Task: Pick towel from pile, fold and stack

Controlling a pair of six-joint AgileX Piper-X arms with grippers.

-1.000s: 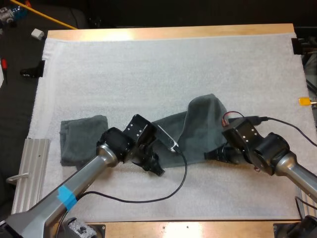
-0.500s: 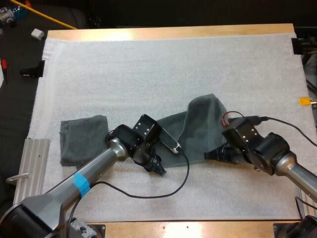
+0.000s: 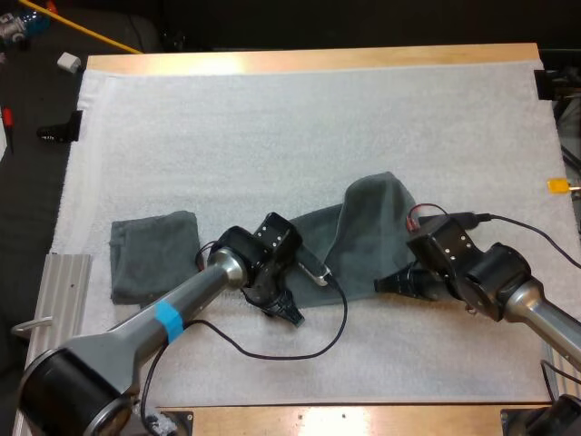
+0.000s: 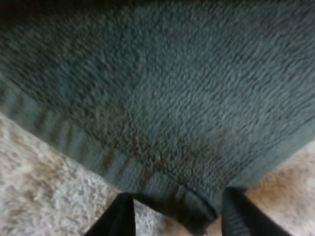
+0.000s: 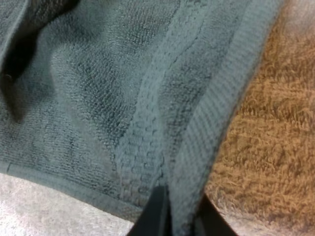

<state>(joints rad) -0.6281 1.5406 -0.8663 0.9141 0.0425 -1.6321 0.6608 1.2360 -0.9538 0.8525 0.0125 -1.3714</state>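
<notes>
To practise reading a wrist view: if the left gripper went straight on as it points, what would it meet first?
The towel, at its hemmed corner, between the open jaws of the left gripper; depth is unclear.

No writing, label, brand, number or sign can be read here: the towel (image 3: 368, 227), the mat (image 3: 272, 118) and the tabletop (image 3: 318, 59) show nothing legible.
</notes>
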